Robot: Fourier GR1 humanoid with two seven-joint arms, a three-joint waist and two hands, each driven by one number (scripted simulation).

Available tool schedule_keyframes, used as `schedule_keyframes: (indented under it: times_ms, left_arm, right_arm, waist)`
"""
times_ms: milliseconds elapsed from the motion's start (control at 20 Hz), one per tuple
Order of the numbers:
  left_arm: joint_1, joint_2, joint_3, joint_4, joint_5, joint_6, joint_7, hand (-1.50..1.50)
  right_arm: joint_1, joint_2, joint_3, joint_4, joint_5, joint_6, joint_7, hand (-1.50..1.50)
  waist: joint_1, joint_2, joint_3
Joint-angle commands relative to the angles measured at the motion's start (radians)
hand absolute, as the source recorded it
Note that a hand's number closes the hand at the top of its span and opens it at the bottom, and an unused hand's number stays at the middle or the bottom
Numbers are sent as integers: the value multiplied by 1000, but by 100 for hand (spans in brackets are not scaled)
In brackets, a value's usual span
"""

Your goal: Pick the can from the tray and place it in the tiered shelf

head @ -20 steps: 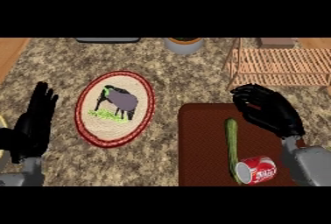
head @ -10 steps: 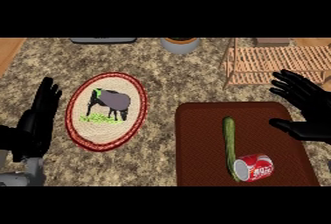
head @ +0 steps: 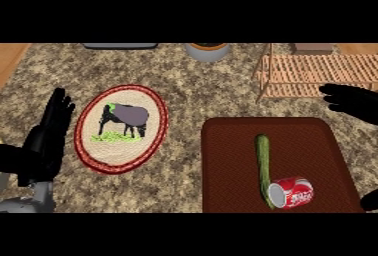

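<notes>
A red can (head: 291, 193) lies on its side at the near edge of the dark brown tray (head: 229, 165), its open end touching the lower end of a long green cucumber (head: 263, 165). The wooden tiered shelf (head: 317, 75) stands behind the tray at the upper right. My right hand (head: 353, 102) shows at the right edge, above the tray's far right corner, fingers spread and holding nothing. It is well apart from the can. My left hand (head: 49, 141) rests open at the left edge, fingers up.
A round plate (head: 122, 128) with a red rim and an animal picture lies left of the tray. A grey pot (head: 207, 50) and a dark flat object (head: 119, 45) sit at the counter's far edge. A brown box (head: 314, 48) stands behind the shelf.
My right hand has moved from over the tray to the right edge of the view, uncovering the tray. The can and cucumber stay in place. The view has shifted slightly.
</notes>
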Motion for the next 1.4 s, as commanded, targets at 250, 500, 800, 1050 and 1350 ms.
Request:
schedule_keyframes:
  times_ms: [250,500,800,1050,1350]
  left_arm:
    - [-14,4,10,-1,16,-35,9,0]
    - [-87,-32,2,17,-41,17,55,0]
    - [-44,-63,-14,7,-49,14,29,0]
    - [-5,-72,-22,7,-66,9,-3,0]
    - [1,-44,33,-6,-62,-33,27,0]
  right_arm:
    - [-124,-171,198,-208,204,105,260,-150]
    - [-198,-71,306,-195,263,66,411,-150]
    - [-188,-90,418,-239,401,92,461,-150]
    - [-162,-112,540,-186,537,129,445,-150]
    - [-85,-7,533,-148,656,109,409,-150]
  waist:
    - [19,5,-1]
    - [11,7,2]
    - [5,5,1]
    - [7,7,1]
    - [4,6,2]
